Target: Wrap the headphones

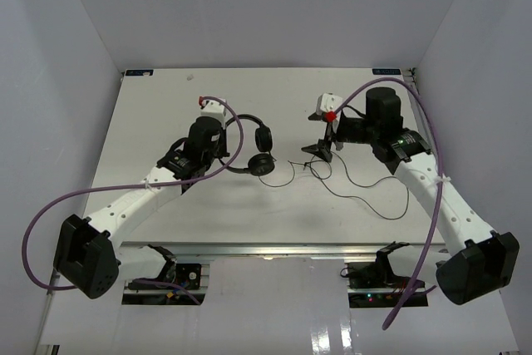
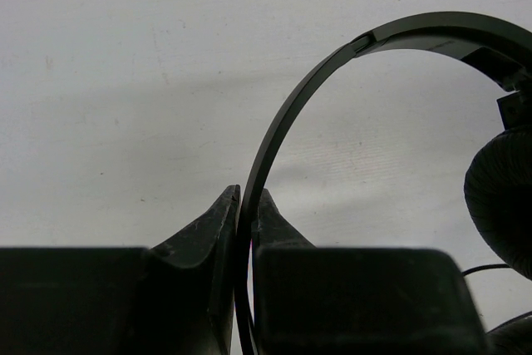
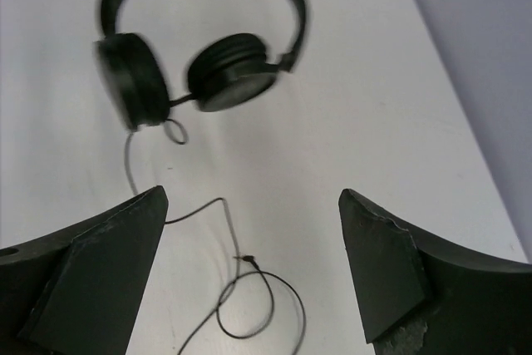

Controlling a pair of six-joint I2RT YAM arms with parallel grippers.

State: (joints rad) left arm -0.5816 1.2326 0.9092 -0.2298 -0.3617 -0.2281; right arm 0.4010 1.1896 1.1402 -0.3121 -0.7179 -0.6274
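Observation:
The black headphones [image 1: 259,152] are held up above mid-table, with two round earcups and a thin arched headband. My left gripper [image 1: 225,155] is shut on the headband [image 2: 283,118], which passes between its fingertips; one earcup [image 2: 503,197] shows at the right edge of the left wrist view. The thin black cord [image 1: 353,191] trails right across the table in loops. My right gripper [image 1: 320,150] is open and empty, hovering over the cord [image 3: 249,288]. The headphones [image 3: 199,64] are ahead of it in the right wrist view, with the cord's plug tip [image 3: 248,260] between the fingers.
Thick purple cables [image 1: 50,214] arc from both arms. The white table [image 1: 166,114] is walled by white panels at the left, back and right. Its near edge has a metal rail [image 1: 274,248].

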